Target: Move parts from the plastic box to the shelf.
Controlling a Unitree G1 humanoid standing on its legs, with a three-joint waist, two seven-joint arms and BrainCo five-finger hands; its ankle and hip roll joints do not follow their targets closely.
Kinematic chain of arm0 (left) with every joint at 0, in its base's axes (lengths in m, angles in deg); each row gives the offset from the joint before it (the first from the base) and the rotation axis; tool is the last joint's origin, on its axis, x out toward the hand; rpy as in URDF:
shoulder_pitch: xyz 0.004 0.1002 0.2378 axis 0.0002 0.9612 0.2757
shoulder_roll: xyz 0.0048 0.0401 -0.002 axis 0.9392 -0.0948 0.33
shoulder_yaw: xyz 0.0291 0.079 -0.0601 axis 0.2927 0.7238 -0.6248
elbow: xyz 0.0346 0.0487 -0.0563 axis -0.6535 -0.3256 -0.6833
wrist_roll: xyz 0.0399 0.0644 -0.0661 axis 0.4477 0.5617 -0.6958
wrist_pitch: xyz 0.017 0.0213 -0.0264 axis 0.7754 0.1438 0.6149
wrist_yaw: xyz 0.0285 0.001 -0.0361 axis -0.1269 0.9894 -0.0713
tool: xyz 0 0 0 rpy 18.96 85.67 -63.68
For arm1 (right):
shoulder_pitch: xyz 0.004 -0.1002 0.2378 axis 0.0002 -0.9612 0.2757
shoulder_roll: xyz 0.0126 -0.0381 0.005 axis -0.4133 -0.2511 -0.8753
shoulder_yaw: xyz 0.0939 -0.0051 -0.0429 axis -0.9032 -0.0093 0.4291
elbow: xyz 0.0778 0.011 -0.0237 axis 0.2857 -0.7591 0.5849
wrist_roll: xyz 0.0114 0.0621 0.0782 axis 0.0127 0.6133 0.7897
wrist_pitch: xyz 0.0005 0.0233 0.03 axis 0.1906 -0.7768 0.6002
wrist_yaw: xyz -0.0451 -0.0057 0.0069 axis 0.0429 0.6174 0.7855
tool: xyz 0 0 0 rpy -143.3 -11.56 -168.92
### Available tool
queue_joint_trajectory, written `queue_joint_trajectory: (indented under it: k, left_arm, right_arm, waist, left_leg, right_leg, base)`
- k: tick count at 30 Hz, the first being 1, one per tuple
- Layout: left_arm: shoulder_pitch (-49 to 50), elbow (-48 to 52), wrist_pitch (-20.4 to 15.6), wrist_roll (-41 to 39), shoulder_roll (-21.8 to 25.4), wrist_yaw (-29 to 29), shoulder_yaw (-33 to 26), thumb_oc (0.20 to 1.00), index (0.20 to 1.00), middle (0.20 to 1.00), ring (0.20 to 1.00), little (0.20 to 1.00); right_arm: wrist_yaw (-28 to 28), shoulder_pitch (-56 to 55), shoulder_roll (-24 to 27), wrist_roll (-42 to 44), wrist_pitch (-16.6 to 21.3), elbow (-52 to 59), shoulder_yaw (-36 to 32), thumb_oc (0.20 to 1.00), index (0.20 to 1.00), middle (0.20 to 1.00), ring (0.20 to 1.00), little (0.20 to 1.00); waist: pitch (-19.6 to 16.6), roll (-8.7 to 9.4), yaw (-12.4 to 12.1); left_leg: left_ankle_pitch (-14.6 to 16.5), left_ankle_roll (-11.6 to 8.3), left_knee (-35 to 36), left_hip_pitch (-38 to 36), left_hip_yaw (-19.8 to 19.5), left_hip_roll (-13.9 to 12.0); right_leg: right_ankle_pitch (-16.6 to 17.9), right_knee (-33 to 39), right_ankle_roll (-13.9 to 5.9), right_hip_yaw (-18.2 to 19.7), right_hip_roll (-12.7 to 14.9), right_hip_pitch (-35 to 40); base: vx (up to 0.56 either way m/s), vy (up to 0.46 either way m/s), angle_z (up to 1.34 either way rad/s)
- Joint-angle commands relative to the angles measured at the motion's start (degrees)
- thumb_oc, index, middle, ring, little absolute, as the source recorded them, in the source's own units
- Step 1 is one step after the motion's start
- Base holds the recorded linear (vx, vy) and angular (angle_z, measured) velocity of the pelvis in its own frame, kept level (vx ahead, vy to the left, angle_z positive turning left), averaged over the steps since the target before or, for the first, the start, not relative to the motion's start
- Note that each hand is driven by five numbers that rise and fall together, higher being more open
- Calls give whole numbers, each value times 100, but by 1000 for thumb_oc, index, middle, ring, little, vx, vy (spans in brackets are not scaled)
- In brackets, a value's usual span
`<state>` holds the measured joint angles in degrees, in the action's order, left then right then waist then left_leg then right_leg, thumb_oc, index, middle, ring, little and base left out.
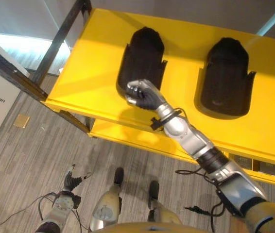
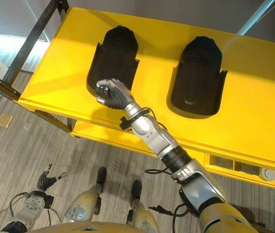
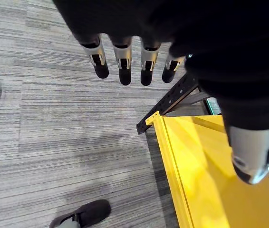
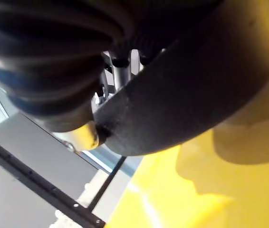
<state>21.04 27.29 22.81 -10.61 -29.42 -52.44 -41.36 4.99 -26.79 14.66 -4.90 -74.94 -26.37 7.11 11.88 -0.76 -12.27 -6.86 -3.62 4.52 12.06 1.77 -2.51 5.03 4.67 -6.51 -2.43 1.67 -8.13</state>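
right hand (image 1: 145, 94): fingers curled at the near edge of the left dark part (image 1: 142, 56), covering its near end; whether they clamp it or just rest on it cannot be told.
right wrist view: the dark part (image 4: 196, 90) sits so close that it blurs, hiding most of the fingers (image 4: 120, 71).
right dark part (image 2: 198, 77): the small pale mark near its front is too small to make out.
shelf (image 1: 103, 48): its far right runs out of view; the small items on the lower ledge (image 2: 268, 174) are too small to identify.
left hand (image 3: 125, 61): palm cut off by the view's edge.
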Motion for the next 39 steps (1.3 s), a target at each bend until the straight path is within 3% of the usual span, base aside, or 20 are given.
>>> queue_joint_trajectory:
  k: [1,7,8,9,19,23,24,26,27,39]
  left_arm:
    - [-388,-385,-63,70,44,-40,399,1000,1000,1000,1000,1000]
    - [-425,-422,-58,52,16,-26,454,1000,1000,1000,1000,1000]
    - [-429,-429,-57,46,7,-22,475,1000,1000,1000,1000,1000]
    - [-433,-440,-59,39,3,-24,480,1000,1000,1000,1000,1000]
    - [-405,-614,-30,80,-39,-77,430,1000,1000,1000,1000,1000]
    - [-361,-778,28,45,-70,-112,218,1000,1000,1000,1000,1000]
    - [-369,-808,30,11,-88,-120,159,1000,1000,1000,1000,1000]
    - [-369,-808,30,11,-88,-120,159,1000,1000,1000,1000,1000]
    - [-380,-773,10,-1,-125,-84,154,1000,1000,1000,1000,1000]
    - [-341,-712,-66,-60,-195,-8,235,1000,1000,1000,1000,1000]
  right_arm:
    - [-148,310,-331,697,392,185,27,498,498,498,498,498]
    - [-282,373,-549,998,422,151,158,561,561,561,561,561]
    - [-320,406,-618,1076,424,108,198,671,671,671,671,671]
    - [-344,438,-654,1062,394,22,278,1000,1000,1000,1000,1000]
    - [-237,276,-564,970,401,58,228,1000,1000,1000,1000,1000]
    - [-327,-365,-357,1525,542,1077,-183,1000,1000,1000,1000,1000]
    - [-550,-635,-378,1982,627,1359,-230,925,925,925,925,925]
    - [-551,-635,-378,1983,626,1360,-230,925,925,925,925,925]
    - [-782,-861,-436,2494,674,1476,-184,200,200,200,200,200]
    - [-1571,-979,-919,4109,543,1008,426,200,200,200,200,200]
  waist:
    - [-256,115,-227]
    - [-270,138,-234]
    - [-274,143,-240]
    - [-283,144,-246]
    - [-296,146,-203]
    - [-290,180,-49]
    - [-273,193,1]
    - [-274,193,1]
    - [-255,201,54]
    - [-176,155,-24]
  left_leg:
    - [1148,-238,-321,-624,602,-507]
    - [1161,-239,-326,-642,629,-522]
    - [1162,-241,-334,-644,634,-525]
    - [1167,-243,-333,-657,631,-530]
    - [1174,-246,-314,-706,686,-526]
    - [1201,-226,-339,-721,729,-518]
    - [1206,-219,-349,-708,731,-516]
    - [1206,-219,-350,-707,731,-516]
    - [1203,-213,-355,-699,762,-524]
    - [1133,-260,-335,-617,838,-554]
  right_leg:
    - [-864,-468,-685,-59,331,-98]
    - [-871,-465,-684,-50,319,-91]
    - [-874,-464,-682,-56,316,-87]
    - [-888,-467,-675,-58,313,-81]
    - [-889,-475,-690,-85,312,-48]
    - [-877,-509,-714,-20,326,-70]
    - [-883,-529,-716,26,329,-110]
    - [-883,-529,-716,26,329,-111]
    - [-884,-538,-712,40,329,-143]
    - [-827,-557,-697,-17,310,-276]
  base:
    - [0,0,0]
    - [0,0,0]
    - [0,0,0]
    - [0,0,0]
    - [0,0,0]
    - [-11,3,-3]
    - [-43,12,-11]
    - [-35,6,-11]
    - [-44,3,-14]
    - [-7,1,-5]
